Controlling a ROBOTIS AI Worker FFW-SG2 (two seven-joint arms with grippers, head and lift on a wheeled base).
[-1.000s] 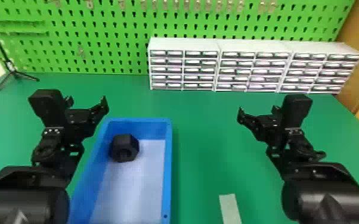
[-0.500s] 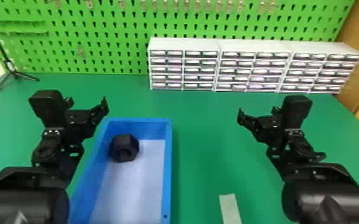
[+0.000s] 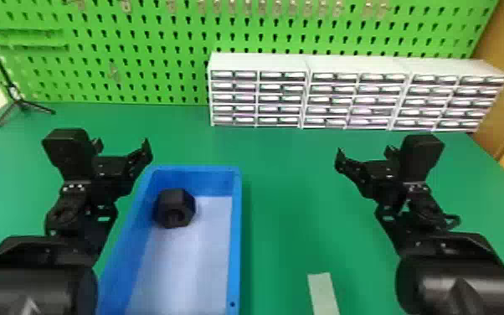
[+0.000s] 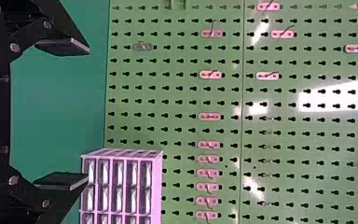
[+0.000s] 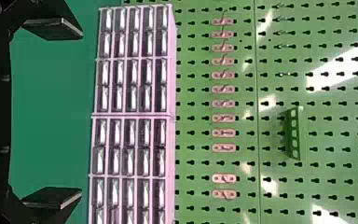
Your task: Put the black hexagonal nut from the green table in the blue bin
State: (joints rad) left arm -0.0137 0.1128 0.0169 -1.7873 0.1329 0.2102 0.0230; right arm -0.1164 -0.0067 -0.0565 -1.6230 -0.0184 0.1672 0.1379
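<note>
One black hexagonal nut (image 3: 175,207), one blue bin (image 3: 236,234) and two hands are counted in the head view, along with three white drawer cabinets (image 3: 360,100) set side by side, one pale strip (image 3: 323,293) and one tripod stand (image 3: 20,102). The nut is seen as a thick, dark, six-sided block, with a round hollow turned toward the camera. It is held inside the bin, in the bin's upper left corner, left of the frame's centre. The left hand (image 3: 122,146) is seen at upper left, with its fingers spread and nothing gripped; the right hand (image 3: 364,153) is likewise open and empty at the right. The strip is laid on the green counter (image 3: 289,209) at the bottom, right of centre. The counter is backed by one green pegboard (image 3: 138,42).
</note>
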